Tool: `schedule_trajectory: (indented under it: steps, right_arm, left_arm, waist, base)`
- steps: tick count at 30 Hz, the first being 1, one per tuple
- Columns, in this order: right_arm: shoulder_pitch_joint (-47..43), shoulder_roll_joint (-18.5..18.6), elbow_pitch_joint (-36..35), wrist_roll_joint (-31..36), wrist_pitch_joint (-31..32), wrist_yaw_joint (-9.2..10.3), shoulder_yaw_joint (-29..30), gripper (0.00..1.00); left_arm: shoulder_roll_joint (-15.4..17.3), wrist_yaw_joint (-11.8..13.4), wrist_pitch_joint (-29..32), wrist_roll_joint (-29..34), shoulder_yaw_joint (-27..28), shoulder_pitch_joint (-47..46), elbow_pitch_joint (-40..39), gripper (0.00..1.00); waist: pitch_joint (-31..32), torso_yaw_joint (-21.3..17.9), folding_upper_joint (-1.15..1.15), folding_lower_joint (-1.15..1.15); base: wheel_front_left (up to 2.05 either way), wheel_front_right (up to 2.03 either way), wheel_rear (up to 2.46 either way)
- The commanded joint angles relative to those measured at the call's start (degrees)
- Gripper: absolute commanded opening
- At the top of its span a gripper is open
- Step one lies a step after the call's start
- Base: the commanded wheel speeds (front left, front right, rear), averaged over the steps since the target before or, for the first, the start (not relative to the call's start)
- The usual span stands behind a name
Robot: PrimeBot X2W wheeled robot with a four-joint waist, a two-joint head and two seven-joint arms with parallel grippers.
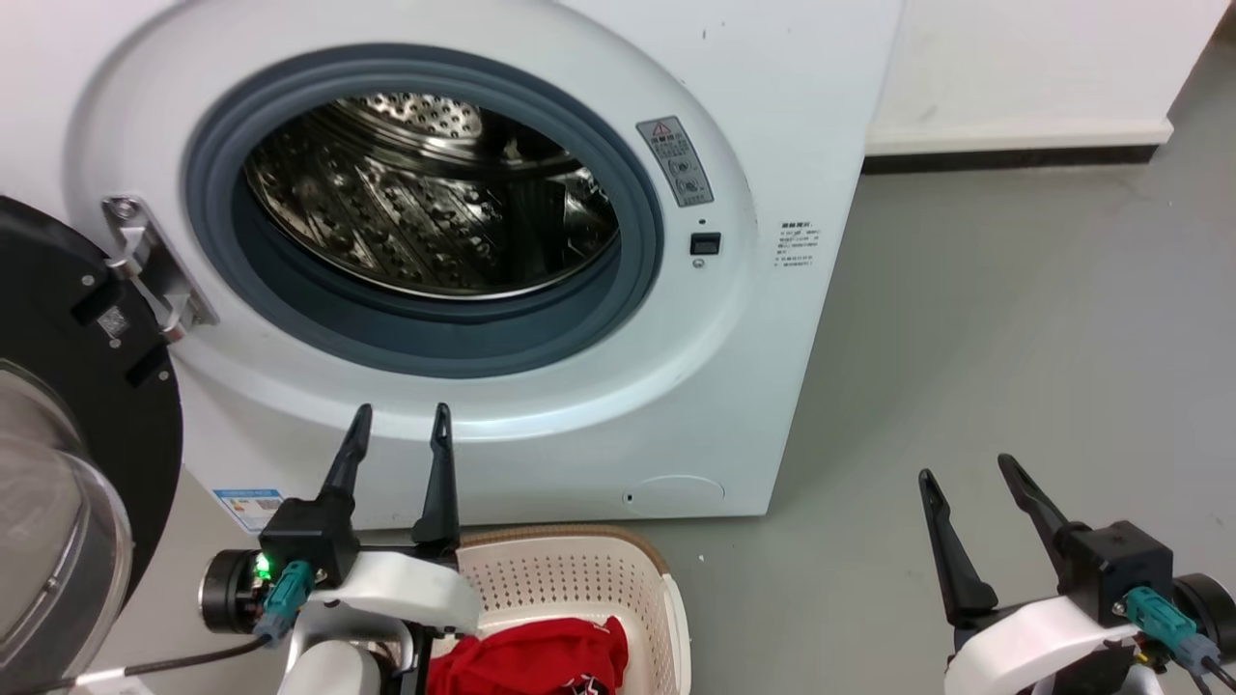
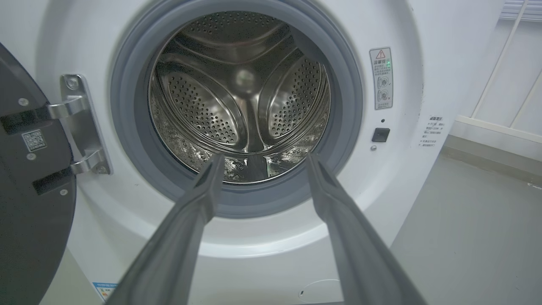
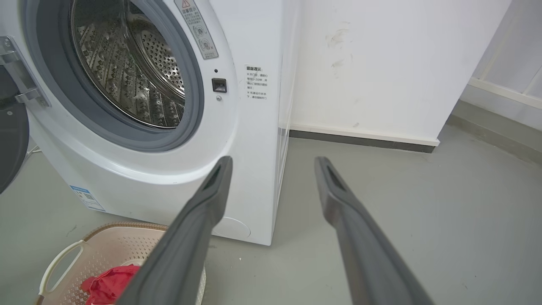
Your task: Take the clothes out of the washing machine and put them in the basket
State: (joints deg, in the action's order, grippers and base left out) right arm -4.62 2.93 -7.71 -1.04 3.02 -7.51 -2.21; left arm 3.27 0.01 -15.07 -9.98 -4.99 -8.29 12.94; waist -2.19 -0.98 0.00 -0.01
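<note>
Clothes: red bundle lying in basket, at 5 o'clock from left gripper, fingers apart and empty; at 8 o'clock from right gripper, fingers likewise apart, well off. Washing machine: drum at 12 o'clock of left fingers, bare steel; left arm nearer; task judged near done.

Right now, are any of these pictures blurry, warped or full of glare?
Head view: evenly lit and sharp, with glints across the steel drum. Left wrist view: the left pincer close to the lens looks soft, and a bright reflection sits at the drum's back. Right wrist view: the wide lens leans the washing machine, and the right pincer looks soft too.
</note>
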Motion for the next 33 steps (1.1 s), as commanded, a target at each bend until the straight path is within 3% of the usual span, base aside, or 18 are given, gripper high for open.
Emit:
schedule_trajectory:
  steps: [1,14,33]
  right_arm:
    - [-1.08,-0.09,-0.51,-0.03,0.23,0.04,0.26,1.0]
    - [-3.63,-0.1,-1.22,-1.15,-0.03,0.04,1.51,1.0]
    - [-3.63,-0.09,-0.95,-1.9,-0.68,0.04,0.8,1.0]
  left_arm:
    - [0.62,0.43,-0.13,1.05,-0.28,1.4,-1.98,1.0]
    - [2.98,2.42,4.35,2.88,-1.12,9.34,-11.9,1.0]
    - [3.55,3.42,5.63,2.4,-2.0,10.95,-13.84,1.0]
  waist:
    - [1.37,0.52,0.0,0.01]
    - [4.13,1.81,0.0,0.01]
    - [4.02,2.08,0.0,0.01]
  base:
    - [0.0,0.0,0.0]
    - [0.0,0.0,0.0]
    - [0.0,0.0,0.0]
